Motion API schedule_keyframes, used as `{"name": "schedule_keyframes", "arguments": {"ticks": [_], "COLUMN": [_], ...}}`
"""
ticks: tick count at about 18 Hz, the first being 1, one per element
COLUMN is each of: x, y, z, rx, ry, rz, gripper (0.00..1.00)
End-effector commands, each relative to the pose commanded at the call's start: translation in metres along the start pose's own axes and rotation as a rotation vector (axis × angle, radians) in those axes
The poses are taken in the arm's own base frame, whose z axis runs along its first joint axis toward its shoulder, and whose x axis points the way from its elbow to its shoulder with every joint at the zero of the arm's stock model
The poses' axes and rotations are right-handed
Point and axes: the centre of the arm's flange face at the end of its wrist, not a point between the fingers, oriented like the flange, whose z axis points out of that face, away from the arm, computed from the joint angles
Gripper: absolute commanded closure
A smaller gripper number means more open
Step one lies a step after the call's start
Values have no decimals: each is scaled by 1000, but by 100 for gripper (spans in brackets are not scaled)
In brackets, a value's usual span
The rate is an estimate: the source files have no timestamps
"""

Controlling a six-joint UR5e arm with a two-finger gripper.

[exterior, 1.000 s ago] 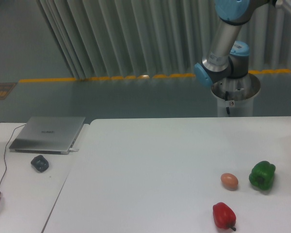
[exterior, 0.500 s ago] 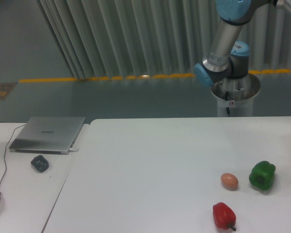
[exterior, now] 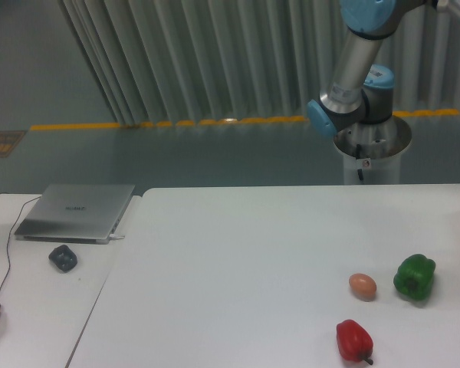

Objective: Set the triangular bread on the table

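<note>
One egg [exterior: 362, 285], one green pepper [exterior: 415, 277] and one red pepper [exterior: 353, 340] sit on the white counter [exterior: 238, 261]; one arm [exterior: 358, 69] above; claw and triangular bread outside view, state untellable.

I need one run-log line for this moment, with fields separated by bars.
arm: raised behind table | gripper: out of view | triangular bread: not visible | on table: egg, green pepper, red pepper

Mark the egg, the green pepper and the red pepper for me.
egg [exterior: 362, 285], fixed camera, middle of the shell.
green pepper [exterior: 415, 277], fixed camera, centre of its body.
red pepper [exterior: 353, 340], fixed camera, centre of its body.
</note>
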Motion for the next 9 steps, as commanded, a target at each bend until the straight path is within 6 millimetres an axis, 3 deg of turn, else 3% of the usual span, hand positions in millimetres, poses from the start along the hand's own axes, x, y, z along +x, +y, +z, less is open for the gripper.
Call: {"name": "schedule_keyframes", "arguments": {"ticks": [9], "x": [6], "y": [-3], "z": [-29], "rx": [11], "ry": [12], "rz": [-18], "gripper": [94]}}
